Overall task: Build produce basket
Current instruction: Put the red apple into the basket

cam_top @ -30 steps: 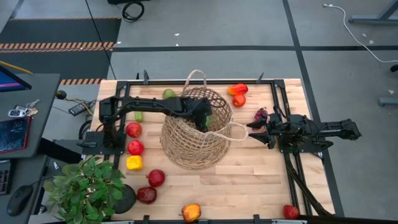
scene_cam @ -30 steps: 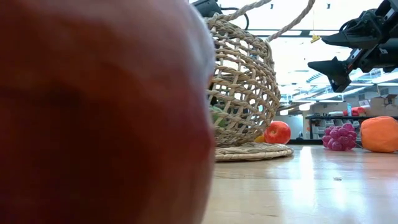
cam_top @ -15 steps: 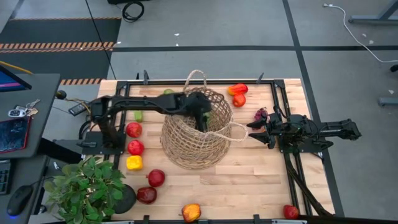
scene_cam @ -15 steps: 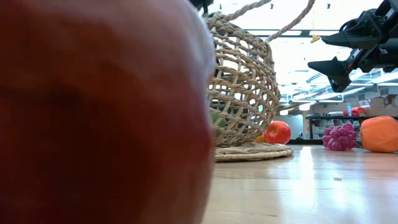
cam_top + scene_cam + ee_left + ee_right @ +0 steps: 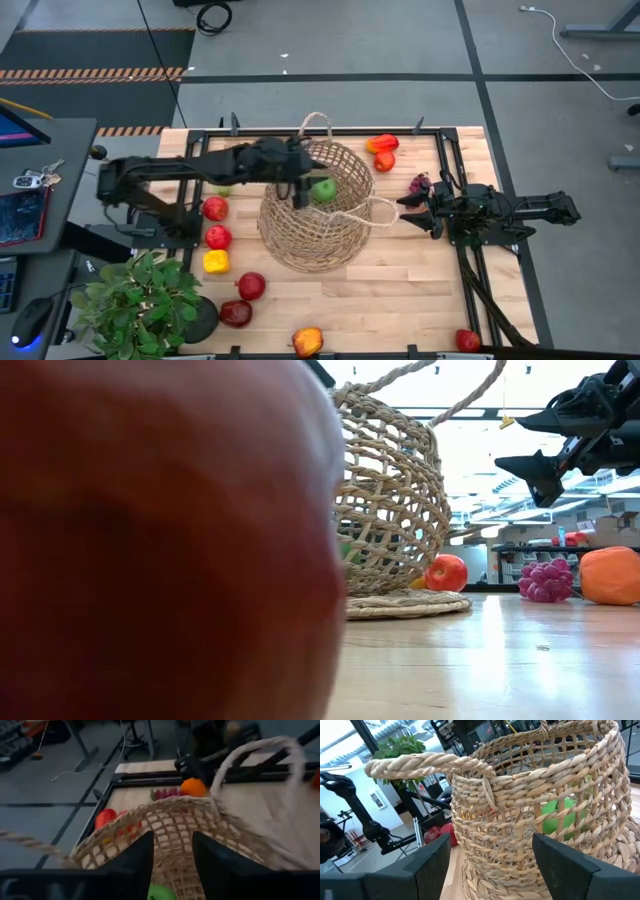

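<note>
The tan wicker basket (image 5: 310, 215) stands on its base mid-table, and a green fruit (image 5: 323, 190) lies inside it. My left gripper (image 5: 302, 186) hovers over the basket's left rim; in the left wrist view it (image 5: 172, 840) is open with nothing between its fingers, and the green fruit (image 5: 160, 893) shows below. My right gripper (image 5: 405, 212) waits open beside the basket's right loop handle (image 5: 384, 212), touching nothing. Other produce lies scattered on the table: red fruits (image 5: 215, 208), a yellow one (image 5: 216, 262) and the purple grapes (image 5: 420, 184).
A potted plant (image 5: 140, 300) stands at the near left corner. More fruit lies along the near edge (image 5: 308, 341) and at the far side (image 5: 382, 145). In the low view a red fruit (image 5: 160, 540) right before the camera hides the left half of the table.
My left gripper has risen out of the basket and drawn back toward the table's left edge, tipping up from pointing steeply down toward level. It has let go of the green fruit, which now lies in the basket. The basket has stayed in place.
</note>
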